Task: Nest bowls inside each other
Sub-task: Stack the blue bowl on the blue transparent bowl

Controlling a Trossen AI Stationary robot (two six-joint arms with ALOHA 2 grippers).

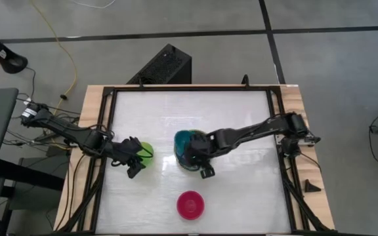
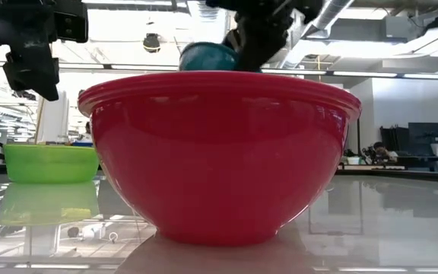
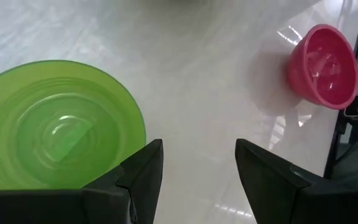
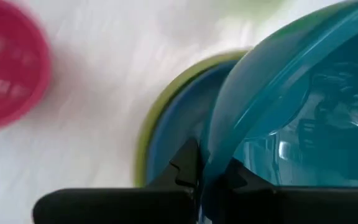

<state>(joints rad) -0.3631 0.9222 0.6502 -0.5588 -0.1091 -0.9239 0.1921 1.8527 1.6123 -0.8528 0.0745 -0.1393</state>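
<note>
A teal bowl (image 1: 188, 145) hangs tilted over the table's middle, with my right gripper (image 1: 205, 167) shut on it. Right below it, an olive-green bowl (image 4: 146, 134) stands on the table with a light blue bowl (image 4: 176, 124) nested inside. A lime green bowl (image 1: 144, 153) stands on its base at the left. My left gripper (image 3: 197, 180) hovers open just beside its rim and touches nothing. A magenta bowl (image 1: 191, 204) stands upright near the table's near edge. My right gripper pinches the teal bowl's rim (image 4: 211, 163) between its two fingers, one finger inside the bowl and one outside. The fingers slant down from the table's right side. The bowl is lifted clear and tilted, above the olive and light blue pair.
A raised black frame (image 1: 277, 124) borders the white tabletop. Bare tabletop lies between the lime bowl and the magenta bowl (image 3: 323, 65), and at the far and right parts of the table. A black box (image 1: 163, 65) sits beyond the far edge.
</note>
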